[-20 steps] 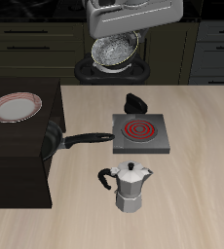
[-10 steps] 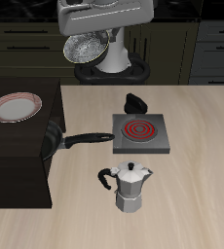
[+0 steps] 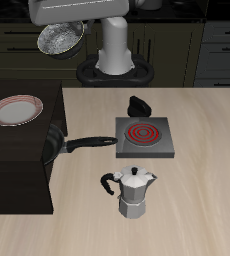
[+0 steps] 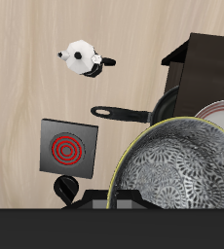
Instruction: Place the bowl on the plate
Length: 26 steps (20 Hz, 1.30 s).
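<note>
High above the table's back edge, my gripper is shut on the bowl, which hangs tilted with its speckled inside facing the camera. In the wrist view the bowl fills much of the frame, close up. The white plate with its red-brown rim ring lies on a dark raised counter, nearer the front and well below the bowl. In the wrist view part of the plate shows past the bowl's rim. My fingertips show on either side of the bowl's rim.
A black frying pan sits at the counter's edge, its handle reaching toward the square burner. Behind the burner lies a small black wedge. A moka pot stands nearer the front edge. The robot base is at the back.
My gripper has carried the bowl sideways along the table's back toward the plate's side, and a little higher. Nothing on the table has moved.
</note>
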Motion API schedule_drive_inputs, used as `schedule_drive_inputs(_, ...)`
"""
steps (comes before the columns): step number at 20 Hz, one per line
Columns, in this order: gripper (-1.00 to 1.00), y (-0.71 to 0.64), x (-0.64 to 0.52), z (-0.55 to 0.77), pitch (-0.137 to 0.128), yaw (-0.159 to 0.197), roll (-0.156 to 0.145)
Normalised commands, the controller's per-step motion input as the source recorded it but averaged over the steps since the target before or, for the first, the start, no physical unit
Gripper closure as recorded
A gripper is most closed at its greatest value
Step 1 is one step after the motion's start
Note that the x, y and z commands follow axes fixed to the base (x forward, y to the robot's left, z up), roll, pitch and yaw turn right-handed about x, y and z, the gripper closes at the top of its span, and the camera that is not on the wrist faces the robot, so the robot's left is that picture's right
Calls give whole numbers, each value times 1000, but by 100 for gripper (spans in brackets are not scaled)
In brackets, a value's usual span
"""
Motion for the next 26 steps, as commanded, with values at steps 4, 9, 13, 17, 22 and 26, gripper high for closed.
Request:
schedule_drive_inputs(4,100,-358,-9,-18,1,5,-28)
schedule_drive_inputs(9,100,-384,27,109,-37,-9,-28)
schedule_drive_inputs(13,100,-272,102,81,-12,1,-29)
schedule_drive_inputs(17,100,-453,106,75,-23,-24,-68)
schedule_drive_inputs(22,100,-218,19,-54,11,11,-24)
schedule_drive_inputs(26,100,-331,66,35,-12,0,-61)
